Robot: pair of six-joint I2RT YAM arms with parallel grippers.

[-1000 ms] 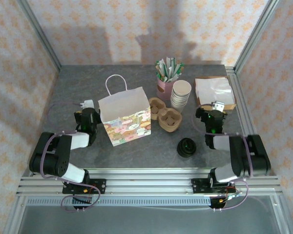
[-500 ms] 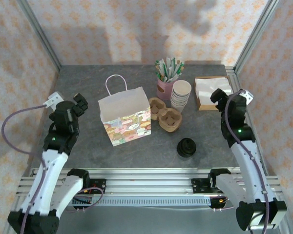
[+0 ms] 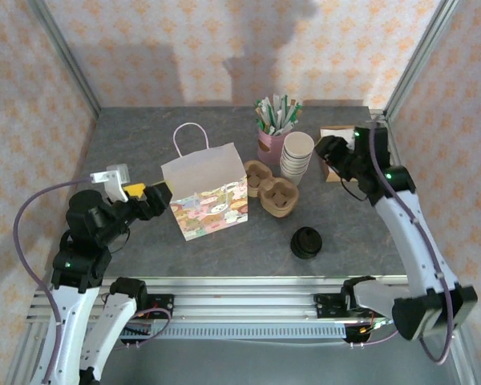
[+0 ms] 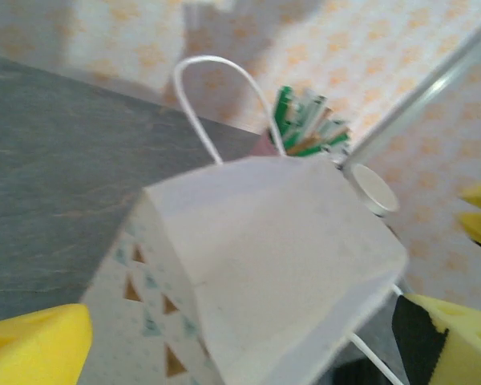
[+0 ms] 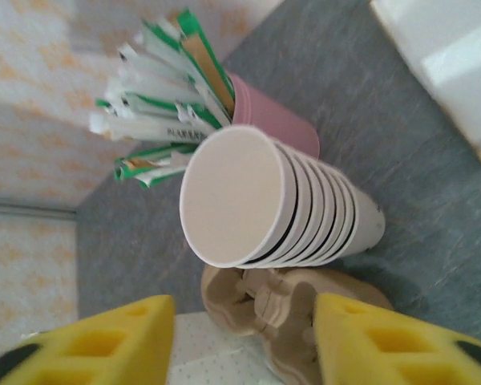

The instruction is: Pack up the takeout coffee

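Seeking a cup, we held the right gripper (image 5: 240, 309), jaws apart and empty, cup stack (image 5: 256, 200) just ahead; left gripper (image 4: 240, 345) gaped, bag (image 4: 264, 241) ahead.

cups (image 5: 256, 200): stack at centre, open mouth facing 9 | pink pot (image 5: 276, 120): at 12, just behind cups; green-white sachets (image 5: 156, 88) fan toward 10 | carrier (image 5: 289, 309): at 6, just beside cups | napkins (image 5: 449, 56): at 2 | right gripper (image 5: 244, 325): yellow fingers (image 5: 104, 341) at 7 and 5, apart
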